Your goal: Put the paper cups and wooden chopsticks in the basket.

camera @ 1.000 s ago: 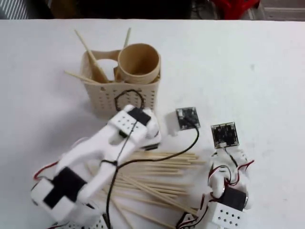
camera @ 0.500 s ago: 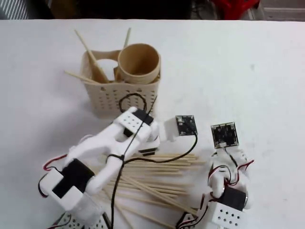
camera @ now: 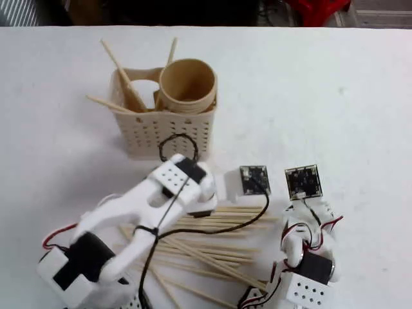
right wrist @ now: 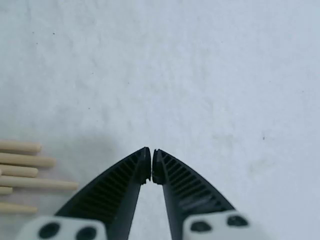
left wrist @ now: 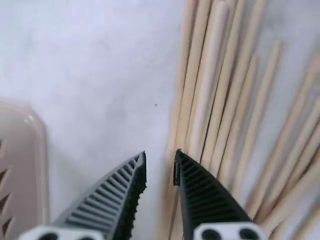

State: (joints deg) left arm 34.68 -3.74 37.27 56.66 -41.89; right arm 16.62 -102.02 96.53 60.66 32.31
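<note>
A cream perforated basket stands at the table's upper left, holding a stack of tan paper cups and a few chopsticks that stick out. Several wooden chopsticks lie in a loose pile on the table near the front. My left gripper hangs just above the pile's end nearest the basket, open by a narrow gap with nothing between its fingers. The chopsticks run away from its tips. My right gripper rests shut and empty over bare table, with chopstick tips off to one side.
The white left arm lies across the pile's left half with a black cable looping over it. The right arm sits low at the front right. The basket's rim shows beside the left gripper. Bare table spreads to the right and far side.
The left arm has drawn back from the basket front toward the chopstick pile, its wrist lowering over the sticks' ends. The right arm has stayed still.
</note>
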